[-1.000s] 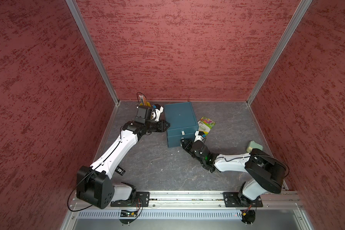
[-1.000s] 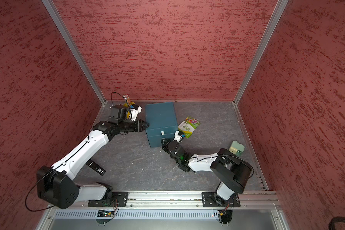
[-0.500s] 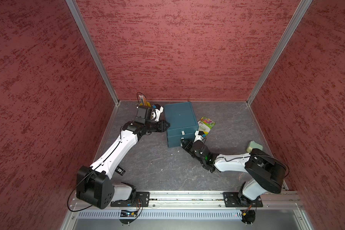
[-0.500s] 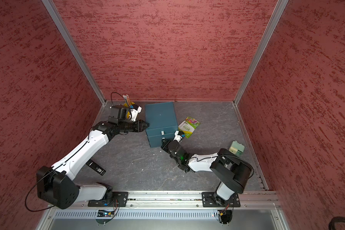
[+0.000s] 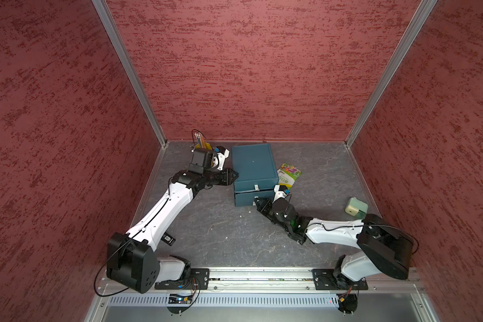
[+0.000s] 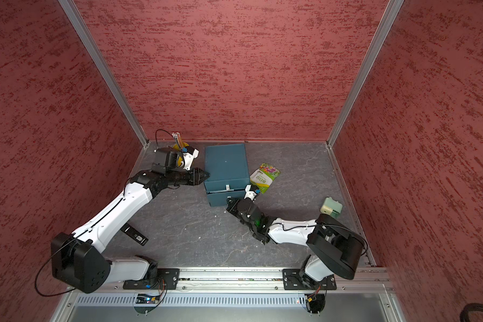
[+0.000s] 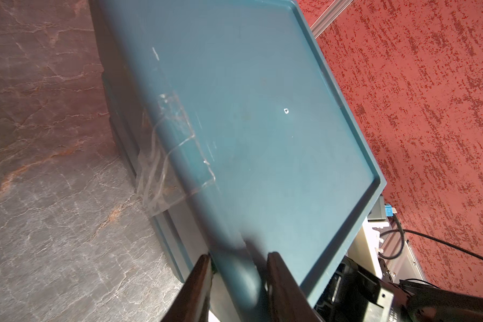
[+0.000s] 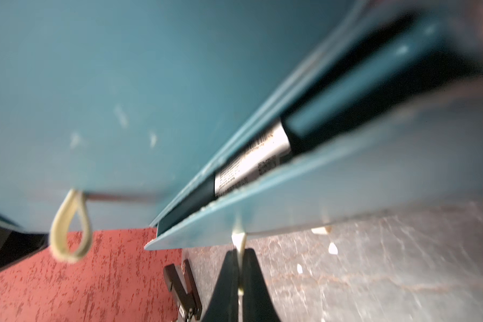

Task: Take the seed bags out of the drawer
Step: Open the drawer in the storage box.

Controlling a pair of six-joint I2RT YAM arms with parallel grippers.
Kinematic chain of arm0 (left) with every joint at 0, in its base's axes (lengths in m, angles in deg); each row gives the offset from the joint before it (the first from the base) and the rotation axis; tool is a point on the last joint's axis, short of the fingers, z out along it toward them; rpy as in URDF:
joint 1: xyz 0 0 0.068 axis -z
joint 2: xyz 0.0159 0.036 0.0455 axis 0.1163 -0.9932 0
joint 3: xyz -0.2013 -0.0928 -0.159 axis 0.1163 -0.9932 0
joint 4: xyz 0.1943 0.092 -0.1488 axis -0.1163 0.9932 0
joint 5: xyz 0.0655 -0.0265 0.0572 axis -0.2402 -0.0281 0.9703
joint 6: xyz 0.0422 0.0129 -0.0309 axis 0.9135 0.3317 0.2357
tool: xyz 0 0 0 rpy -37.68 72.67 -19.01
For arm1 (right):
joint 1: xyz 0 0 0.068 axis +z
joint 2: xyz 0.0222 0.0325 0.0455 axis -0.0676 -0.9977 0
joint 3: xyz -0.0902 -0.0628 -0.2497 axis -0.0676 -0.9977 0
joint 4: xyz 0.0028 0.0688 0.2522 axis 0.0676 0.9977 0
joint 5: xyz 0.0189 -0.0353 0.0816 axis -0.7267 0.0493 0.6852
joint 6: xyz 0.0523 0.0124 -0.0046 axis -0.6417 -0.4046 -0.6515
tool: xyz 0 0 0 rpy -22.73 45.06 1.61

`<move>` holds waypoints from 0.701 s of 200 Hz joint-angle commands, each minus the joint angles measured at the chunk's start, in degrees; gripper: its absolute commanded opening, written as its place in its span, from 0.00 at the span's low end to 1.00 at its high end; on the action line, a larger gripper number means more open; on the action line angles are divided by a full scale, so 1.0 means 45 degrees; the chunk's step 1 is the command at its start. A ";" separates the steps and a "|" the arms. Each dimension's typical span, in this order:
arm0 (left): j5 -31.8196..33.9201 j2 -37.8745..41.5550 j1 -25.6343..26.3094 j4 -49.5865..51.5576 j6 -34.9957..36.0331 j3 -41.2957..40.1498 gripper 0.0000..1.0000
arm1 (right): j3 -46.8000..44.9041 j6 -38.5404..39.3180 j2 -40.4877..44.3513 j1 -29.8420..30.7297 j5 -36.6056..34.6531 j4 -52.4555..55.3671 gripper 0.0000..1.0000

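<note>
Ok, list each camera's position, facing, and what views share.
Top views: high over the arm bases, looking down at the teal box; left arm and right arm whole.
Left wrist: beside the box, looking across its top; left gripper grips its edge.
Right wrist: low, facing the drawer front; right gripper pinches the pull tab.
Shared: every view shows the box.

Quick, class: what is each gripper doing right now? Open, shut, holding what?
Left gripper: shut on an edge of the blue drawer unit.
Right gripper: shut on the white pull tab of the lower drawer.
</note>
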 commanded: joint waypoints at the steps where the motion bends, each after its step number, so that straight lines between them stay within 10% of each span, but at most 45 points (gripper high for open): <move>1: 0.0321 -0.0463 0.0160 0.2252 0.0456 -0.0724 0.35 | -0.0283 -0.0135 0.0923 0.0219 -0.0214 0.1301 0.00; 140: 0.0631 -0.0445 0.1092 0.2096 -0.0019 -0.0823 0.34 | -0.0498 -0.1014 0.3322 0.2285 -0.0789 0.5044 0.00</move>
